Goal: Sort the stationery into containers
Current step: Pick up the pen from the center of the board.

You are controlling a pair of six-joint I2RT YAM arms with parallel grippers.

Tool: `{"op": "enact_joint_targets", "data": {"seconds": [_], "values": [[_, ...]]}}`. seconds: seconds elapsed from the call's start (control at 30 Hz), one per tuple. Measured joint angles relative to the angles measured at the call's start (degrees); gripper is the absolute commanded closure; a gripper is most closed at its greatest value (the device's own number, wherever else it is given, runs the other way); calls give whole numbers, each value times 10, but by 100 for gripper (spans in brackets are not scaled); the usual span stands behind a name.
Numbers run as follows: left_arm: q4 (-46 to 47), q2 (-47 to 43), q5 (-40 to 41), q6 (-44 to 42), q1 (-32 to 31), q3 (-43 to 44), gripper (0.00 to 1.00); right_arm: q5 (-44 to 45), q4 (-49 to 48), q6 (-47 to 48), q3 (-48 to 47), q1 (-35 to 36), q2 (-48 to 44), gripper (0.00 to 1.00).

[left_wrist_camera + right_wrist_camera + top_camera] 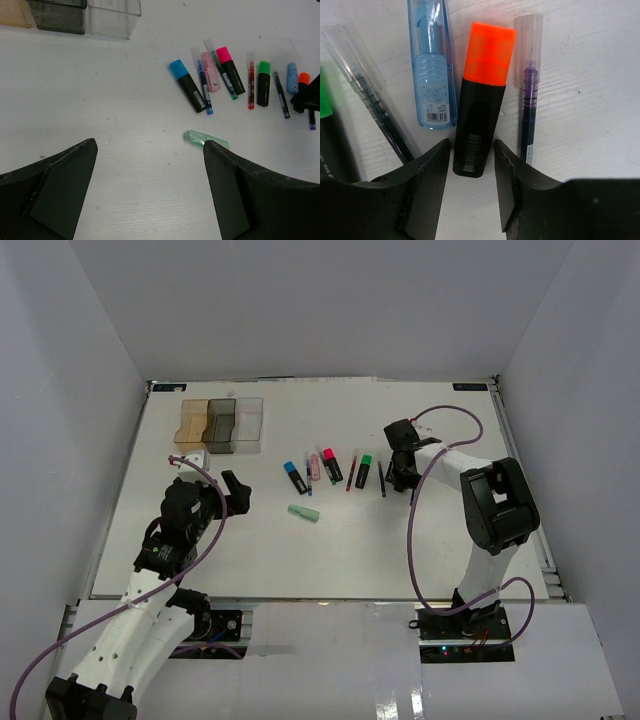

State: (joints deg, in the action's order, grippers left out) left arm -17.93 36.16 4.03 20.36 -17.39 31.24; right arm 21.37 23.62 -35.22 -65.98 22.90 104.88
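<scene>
Setting: a white table (400, 550) inside a plain white-walled enclosure, with both arms reaching in from the near edge.
Containers: a row of three small joined translucent plastic bins (220, 425), amber, smoky grey and clear, stands at the far left, close to the left gripper but far from the right one.
Stationery: most of it lies in a loose row at mid-table, with a lone mint-green pastel piece (202, 138) nearer than the rest. Nothing shows inside the bins.
Right gripper (471, 150): the fingers are parted and lowered on either side of the tail end of a stubby black highlighter with an orange cap (480, 100), which lies flat at the right end of the row. They sit just beside the barrel and show no sign of pressing it.
Neighbours: a pale blue translucent stick (432, 65) lies just beside the highlighter on one side, and a thin purple pen with a clear cap (528, 100) on the other.
Left gripper (150, 145): the fingers are spread wide and hold nothing. It hovers over bare table, with the mint piece some way ahead of its fingers.
Risk, crowding: each right finger stands in the narrow gap beside a neighbour, so closing could nudge or trap the blue stick or the purple pen.
Risk, grip point: the hold would fall at the barrel's end, not its middle, so the cap end may droop or the highlighter may twist out on lifting.
Risk, carry: the bins are far across the table, which gives a weak pinch a long way to slip.
</scene>
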Motion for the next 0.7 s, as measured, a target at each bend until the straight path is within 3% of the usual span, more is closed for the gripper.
{"op": "enact_joint_targets", "data": {"seconds": [0.2, 0.4, 0.53, 0.7], "values": [[0, 0, -3, 2, 0, 0, 2, 12, -1, -8, 0, 0, 2, 74], [-12, 17, -37, 30, 0, 15, 2, 32, 6, 10, 16, 8, -35, 78], [-18, 64, -96, 79, 0, 63, 2, 47, 1, 50, 34, 36, -129, 78], [10, 134, -173, 159, -10, 116, 5, 4, -78, 109, 77, 98, -279, 79]]}}
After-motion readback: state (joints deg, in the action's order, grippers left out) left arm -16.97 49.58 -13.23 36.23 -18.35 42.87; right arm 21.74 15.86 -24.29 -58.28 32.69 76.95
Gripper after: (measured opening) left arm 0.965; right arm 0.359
